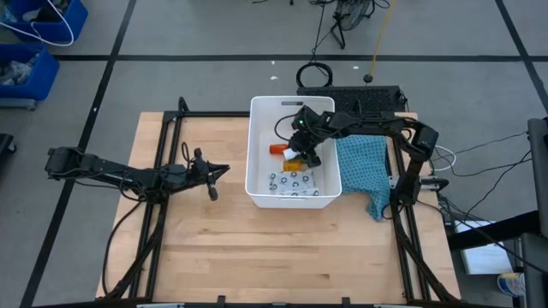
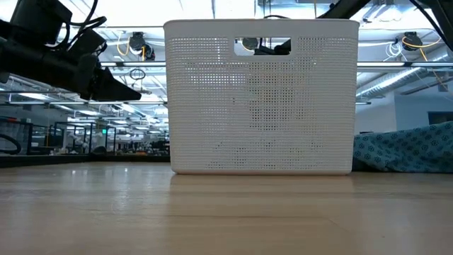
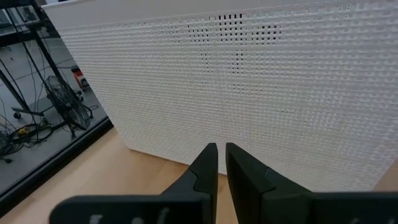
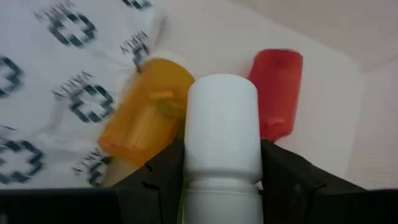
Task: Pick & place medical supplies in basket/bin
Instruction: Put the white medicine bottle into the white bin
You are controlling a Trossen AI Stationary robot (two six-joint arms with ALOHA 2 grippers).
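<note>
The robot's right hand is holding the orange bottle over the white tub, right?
Not quite. The right gripper holds the white cylinder over the white tub; the orange bottle already lies inside. The right wrist view shows it.

Between the dark fingers of the right gripper sits a plain white cylinder, smooth and unpatterned. Just beside it on one side lies a translucent orange bottle with a paler, cream-coloured end; on the other side lies a solid red bottle. Beyond the orange bottle spreads a white flat packet printed with a repeating pattern of dark blue-black crosses and small lettering. All rest on the pale off-white floor of the white tub, whose walls carry a fine grid of tiny perforations. Outside the tub lies a teal-blue cloth with a small repeating pattern, on the light tan wooden table.
</note>
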